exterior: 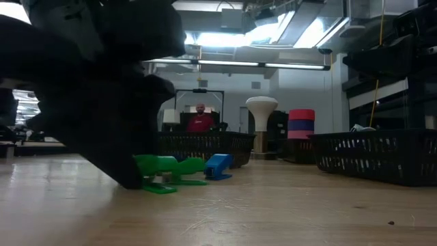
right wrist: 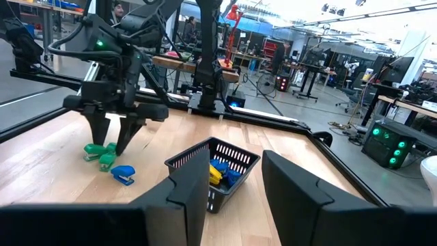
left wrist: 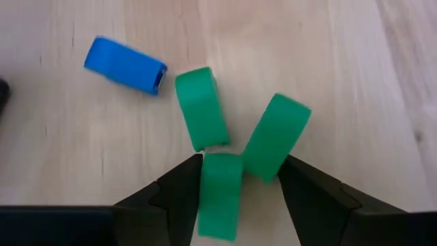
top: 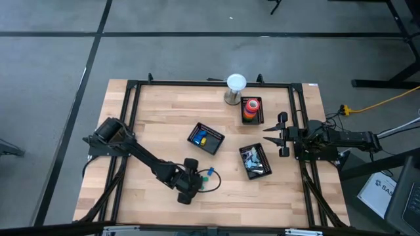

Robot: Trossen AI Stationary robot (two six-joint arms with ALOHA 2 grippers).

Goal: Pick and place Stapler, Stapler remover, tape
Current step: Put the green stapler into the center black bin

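Three small green stapler-like blocks point(left wrist: 201, 109) and a blue one point(left wrist: 126, 65) lie loose on the wooden table near its front middle. My left gripper point(left wrist: 240, 161) points steeply down over them, open. One green block point(left wrist: 220, 195) lies between its fingers, and a second, tilted one point(left wrist: 276, 137) lies by the other fingertip. The low view shows the green blocks point(exterior: 164, 174) resting flat on the table beside a dark finger point(exterior: 130, 179). Red and orange tape rolls point(top: 251, 108) are stacked in a black basket at the back. My right gripper point(top: 283, 134) waits open at the right edge. My left gripper comes from above, slanting down, with one finger point(left wrist: 183, 188) right against the long side of the green block point(left wrist: 208, 198) between the fingers. Whether it touches that block I cannot tell. All the blocks lie on the table.
A black basket point(top: 205, 137) with blue and yellow items stands mid-table. Another basket point(top: 254, 160) holds mostly light-blue pieces. A white mushroom-shaped object point(top: 236, 84) stands at the back beside the tape basket. A black frame point(top: 131, 131) borders the table. Bare wood lies front right.
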